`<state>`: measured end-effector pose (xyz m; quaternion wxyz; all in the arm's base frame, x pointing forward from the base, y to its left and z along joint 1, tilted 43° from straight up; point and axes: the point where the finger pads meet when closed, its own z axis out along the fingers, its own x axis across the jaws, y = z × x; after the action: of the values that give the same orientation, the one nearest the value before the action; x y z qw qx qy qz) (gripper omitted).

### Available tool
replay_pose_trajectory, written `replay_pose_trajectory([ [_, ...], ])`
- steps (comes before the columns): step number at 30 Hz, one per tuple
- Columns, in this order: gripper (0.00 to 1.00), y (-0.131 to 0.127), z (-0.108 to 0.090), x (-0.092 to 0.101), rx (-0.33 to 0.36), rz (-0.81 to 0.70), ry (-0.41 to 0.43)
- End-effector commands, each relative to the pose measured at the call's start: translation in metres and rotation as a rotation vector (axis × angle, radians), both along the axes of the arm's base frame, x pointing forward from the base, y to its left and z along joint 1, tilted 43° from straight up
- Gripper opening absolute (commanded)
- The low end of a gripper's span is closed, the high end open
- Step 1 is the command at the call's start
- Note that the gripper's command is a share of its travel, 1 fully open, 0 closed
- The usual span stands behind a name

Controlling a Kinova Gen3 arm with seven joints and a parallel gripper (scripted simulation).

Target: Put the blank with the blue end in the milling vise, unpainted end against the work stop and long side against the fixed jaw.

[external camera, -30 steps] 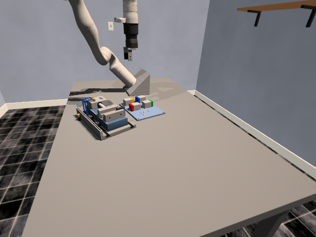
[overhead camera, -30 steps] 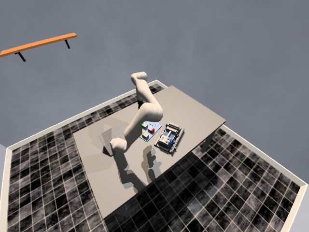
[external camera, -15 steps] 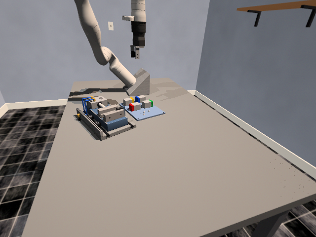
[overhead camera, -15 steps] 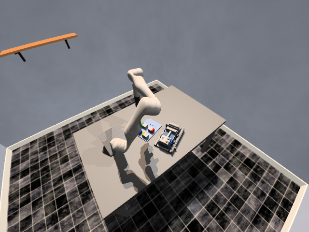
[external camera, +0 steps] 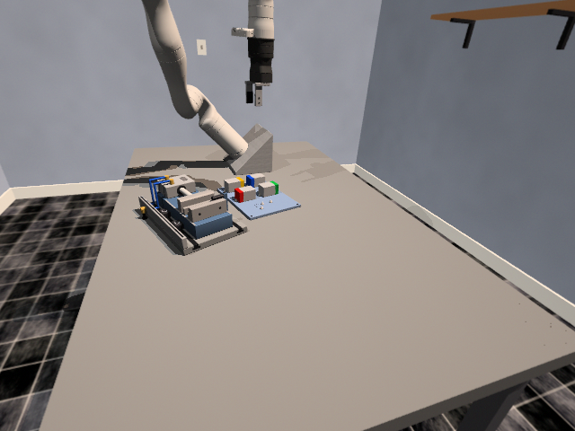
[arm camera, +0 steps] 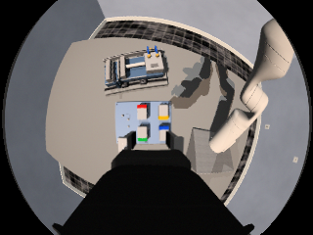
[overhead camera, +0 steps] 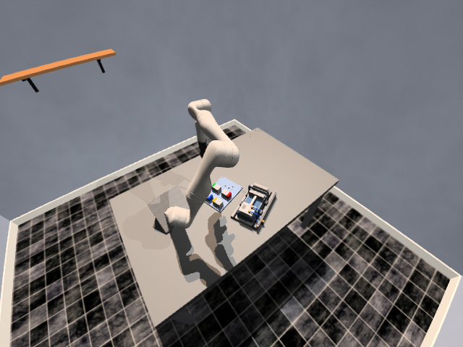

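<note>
Blue-ended blank (overhead camera: 210, 197) (external camera: 257, 179) (arm camera: 164, 134) on the pale-blue plate (overhead camera: 223, 181) (external camera: 284, 202) (arm camera: 119, 110), out of the vise, with painted end toward the yellow-ended blank (overhead camera: 218, 203) (external camera: 232, 185) (arm camera: 163, 112). On the same plate, apart from one another, also the red-ended blank (overhead camera: 225, 194) (external camera: 247, 193) (arm camera: 142, 113) and green-ended blank (overhead camera: 216, 188) (external camera: 267, 189) (arm camera: 143, 131). Red end toward the vise; yellow and green ends away from it. Just beside the plate, the milling vise (overhead camera: 235, 217) (external camera: 213, 225) (arm camera: 137, 88), with blue hoses (overhead camera: 256, 210) (external camera: 152, 190) (arm camera: 148, 50) at one end block. Well above the table (overhead camera: 283, 160) (external camera: 302, 301) (arm camera: 73, 98), the gripper (external camera: 253, 101) (arm camera: 151, 137), released and spread wide, with nothing in its grasp. Farther out, the pale arm (overhead camera: 221, 155) (external camera: 172, 56) (arm camera: 271, 54) on a grey wedge-shaped mount (overhead camera: 160, 203) (external camera: 262, 153) (arm camera: 198, 166). On the wall, an orange-brown shelf (overhead camera: 59, 67) (external camera: 510, 10) on black brackets.

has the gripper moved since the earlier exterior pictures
Yes, in the exterior view the gripper has shifted right, from left of the wedge-shaped arm mount's peak to nearly in line above it.
</note>
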<state>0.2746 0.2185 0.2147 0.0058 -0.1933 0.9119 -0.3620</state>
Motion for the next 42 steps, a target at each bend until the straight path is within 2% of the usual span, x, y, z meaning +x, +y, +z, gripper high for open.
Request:
replay_pose_trajectory([
  [1,1.00,0.002,-0.002,-0.001,-0.002,0.004,0.003],
  [42,1.00,-0.006,0.002,0.000,-0.005,0.006,0.005],
])
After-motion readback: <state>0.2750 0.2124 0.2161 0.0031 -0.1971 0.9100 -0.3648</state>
